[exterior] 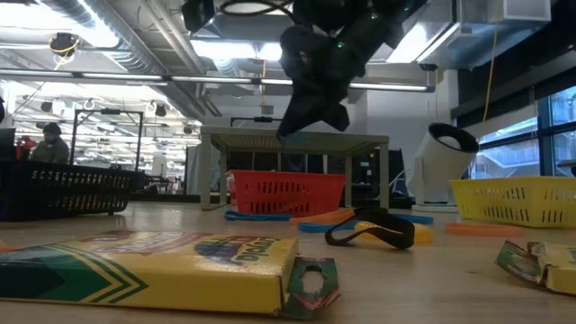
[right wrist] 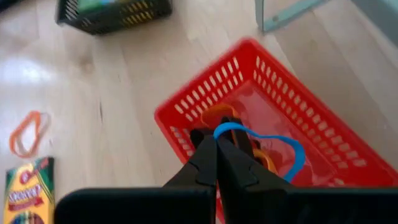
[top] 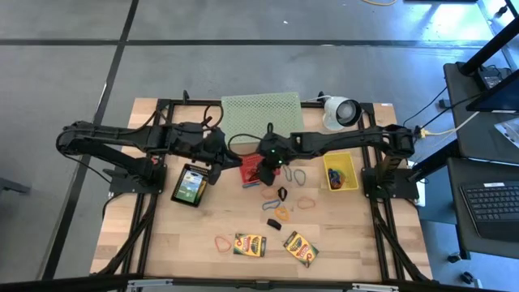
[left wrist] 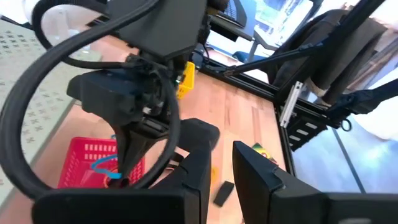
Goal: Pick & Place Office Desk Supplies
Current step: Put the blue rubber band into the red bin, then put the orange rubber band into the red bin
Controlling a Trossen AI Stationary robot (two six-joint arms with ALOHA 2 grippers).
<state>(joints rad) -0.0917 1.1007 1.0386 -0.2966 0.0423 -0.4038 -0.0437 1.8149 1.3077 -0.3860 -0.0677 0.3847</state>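
Note:
My right gripper is shut on a blue rubber band over the red basket, which holds orange bands. In the low view my right gripper hangs above that basket. My left gripper waits left of the basket, above the table, its fingers a narrow gap apart with nothing between them. Two crayon boxes lie flat near the front edge. Another lies in the black basket. Loose rubber bands and clips lie mid-table. My right gripper pinches the blue rubber band at one end of its loop between its two fingertips. The fingers slant down from the table's right side. The rest of the loop droops slack beyond the fingertips over the inside of the red basket.
A yellow basket stands right of the red one. The pale green mesh stand and a white round lamp are at the far edge. An orange band lies by the front crayon box. Bare wood lies at the front left.

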